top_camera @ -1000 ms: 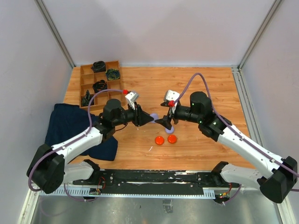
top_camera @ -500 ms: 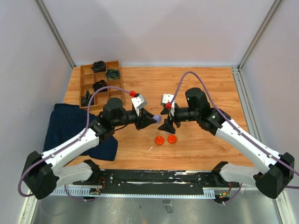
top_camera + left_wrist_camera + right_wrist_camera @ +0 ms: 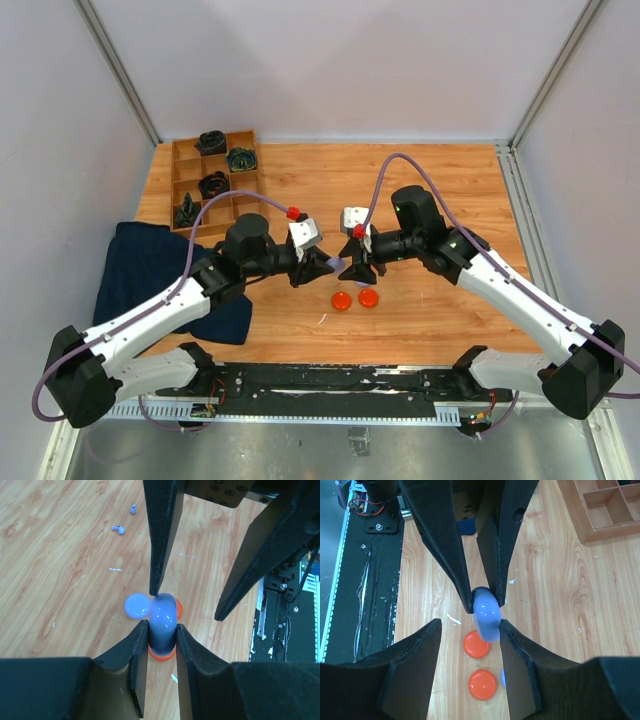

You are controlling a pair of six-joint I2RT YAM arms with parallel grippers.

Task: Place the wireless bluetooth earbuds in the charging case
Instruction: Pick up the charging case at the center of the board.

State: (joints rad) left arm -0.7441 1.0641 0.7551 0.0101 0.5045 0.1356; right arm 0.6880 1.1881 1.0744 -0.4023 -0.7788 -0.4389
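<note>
You get only a sliver of one orange-red disc [image 3: 162,653] under the lavender case [image 3: 162,617], the two lavender earbuds [image 3: 118,528] far off are too small to read for shape, and the wooden tray [image 3: 605,510] is cut by the right wrist view's edge.

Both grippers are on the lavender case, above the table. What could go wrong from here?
1. The right gripper straddles the lavender case off-centre: one finger touches it, the other stands apart. Closing may twist the case in the left gripper's pinch.
2. That pinch holds only one end of the case. A slip would likely drop it onto the orange discs below.
</note>
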